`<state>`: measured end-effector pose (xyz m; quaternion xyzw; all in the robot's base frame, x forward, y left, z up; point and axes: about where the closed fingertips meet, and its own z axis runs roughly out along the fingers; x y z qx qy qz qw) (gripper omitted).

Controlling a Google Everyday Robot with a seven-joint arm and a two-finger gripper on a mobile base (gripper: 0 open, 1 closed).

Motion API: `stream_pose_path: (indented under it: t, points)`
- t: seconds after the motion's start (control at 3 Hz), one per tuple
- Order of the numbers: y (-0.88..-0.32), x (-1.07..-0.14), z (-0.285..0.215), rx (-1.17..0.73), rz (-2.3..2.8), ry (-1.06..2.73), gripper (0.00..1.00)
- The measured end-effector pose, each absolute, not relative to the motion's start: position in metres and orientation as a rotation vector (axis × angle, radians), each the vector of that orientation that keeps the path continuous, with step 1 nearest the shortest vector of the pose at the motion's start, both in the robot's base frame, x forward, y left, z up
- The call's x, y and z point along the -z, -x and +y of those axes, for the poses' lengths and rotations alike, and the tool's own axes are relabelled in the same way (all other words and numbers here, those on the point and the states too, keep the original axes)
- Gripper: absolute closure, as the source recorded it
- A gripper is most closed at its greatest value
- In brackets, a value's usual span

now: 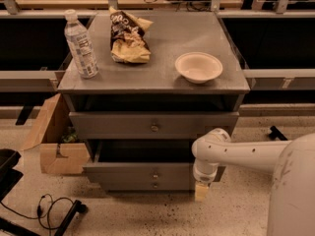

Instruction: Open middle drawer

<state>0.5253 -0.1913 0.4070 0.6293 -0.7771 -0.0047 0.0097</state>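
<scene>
The speckled beige floor (pixel 147 215) lies under a grey table (pixel 165 43). An open cardboard box (pixel 54 154) stands at its left, with black cables (pixel 47 211) nearby. Dark shelving (pixel 29 45) runs behind. The end effector (pixel 202 191) hangs low at the table's front right.
</scene>
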Motion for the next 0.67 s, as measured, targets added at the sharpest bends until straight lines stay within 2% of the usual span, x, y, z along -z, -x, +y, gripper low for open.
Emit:
stream_pose_path:
  t: [0.67]
  points:
    - [-0.5254, -0.4172, -0.1914, 0.02, -2.426, -1.961, 0.73]
